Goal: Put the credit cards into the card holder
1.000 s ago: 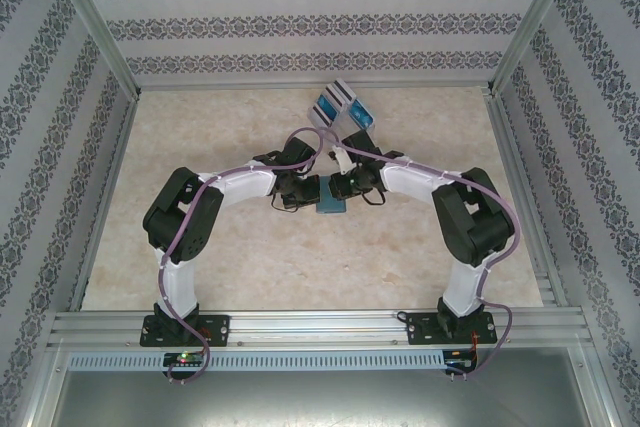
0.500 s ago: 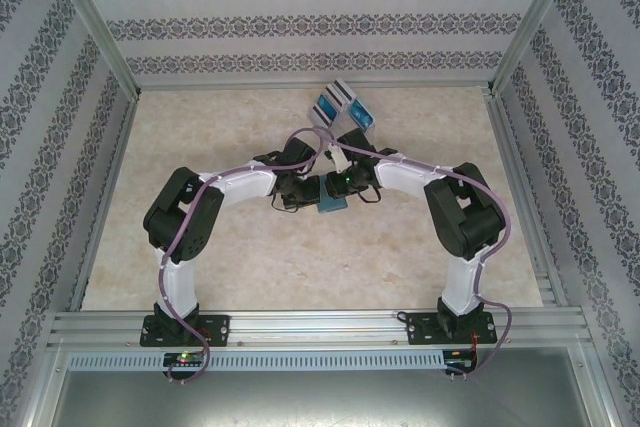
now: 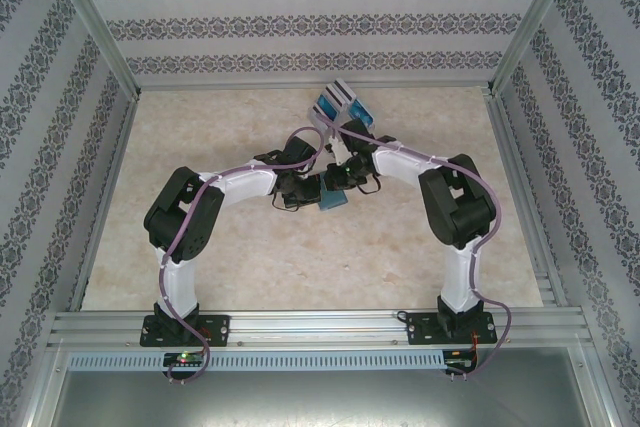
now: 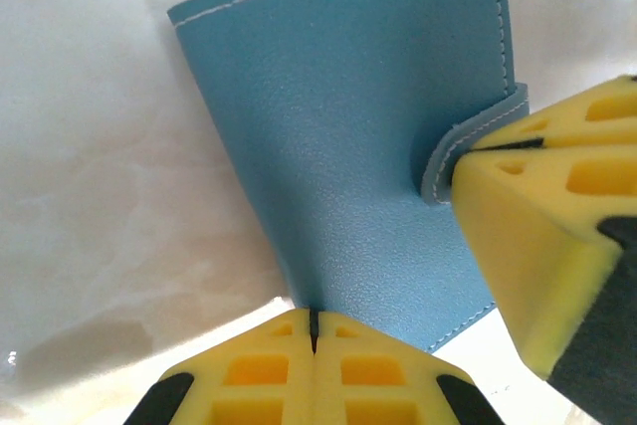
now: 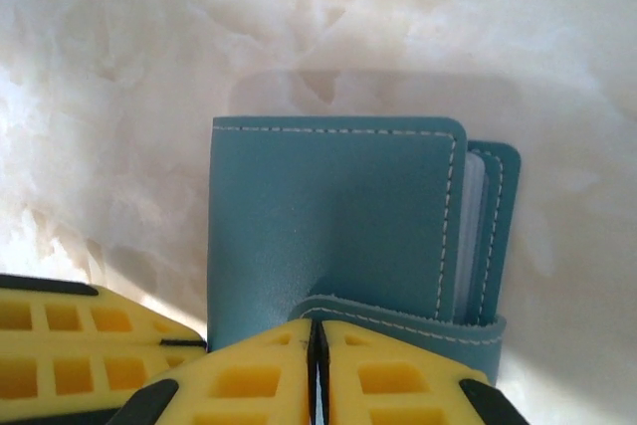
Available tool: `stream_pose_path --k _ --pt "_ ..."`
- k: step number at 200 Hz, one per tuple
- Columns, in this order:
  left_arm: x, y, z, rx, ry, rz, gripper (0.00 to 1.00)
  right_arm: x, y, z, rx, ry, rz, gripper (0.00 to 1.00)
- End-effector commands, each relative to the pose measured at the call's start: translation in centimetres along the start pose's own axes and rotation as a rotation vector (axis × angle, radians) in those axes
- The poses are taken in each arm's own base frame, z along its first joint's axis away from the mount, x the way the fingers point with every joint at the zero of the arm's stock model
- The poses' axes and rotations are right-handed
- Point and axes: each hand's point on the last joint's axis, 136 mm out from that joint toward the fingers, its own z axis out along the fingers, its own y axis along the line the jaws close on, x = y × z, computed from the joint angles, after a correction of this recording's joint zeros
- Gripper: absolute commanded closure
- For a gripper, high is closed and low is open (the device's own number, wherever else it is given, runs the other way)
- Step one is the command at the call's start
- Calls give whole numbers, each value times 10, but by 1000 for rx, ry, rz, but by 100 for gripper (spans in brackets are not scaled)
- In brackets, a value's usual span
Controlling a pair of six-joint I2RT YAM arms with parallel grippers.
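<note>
While the folded card holder [image 3: 333, 201] lies mid-tabletop [image 3: 250, 267], the left gripper [image 4: 312, 345] pinches its edge, fingers together. The right gripper [image 5: 317, 340] clamps its strap [image 5: 398, 323] likewise. The credit cards [image 3: 343, 105] lie near the far edge.

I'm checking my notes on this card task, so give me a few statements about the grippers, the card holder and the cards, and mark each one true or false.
1. The left gripper and the right gripper are both closed on the card holder. True.
2. The card holder lies spread open with its pockets facing up. False: it is folded, with its teal outer cover showing.
3. The credit cards lie near the far edge of the table, apart from the holder. True.
4. The right gripper pinches a credit card. False: it pinches the holder's strap.
</note>
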Motion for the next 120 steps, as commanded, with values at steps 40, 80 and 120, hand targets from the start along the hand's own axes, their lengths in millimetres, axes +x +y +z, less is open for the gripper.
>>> stream_pose_path --k 40,80,120 --pt "5 -4 6 0 19 28 100 40 -26 11 156 241 61 87" --pt "6 -4 9 6 23 25 100 48 -29 18 207 308 55 87" --pt "6 -2 10 4 20 27 100 40 -22 23 226 316 48 87"
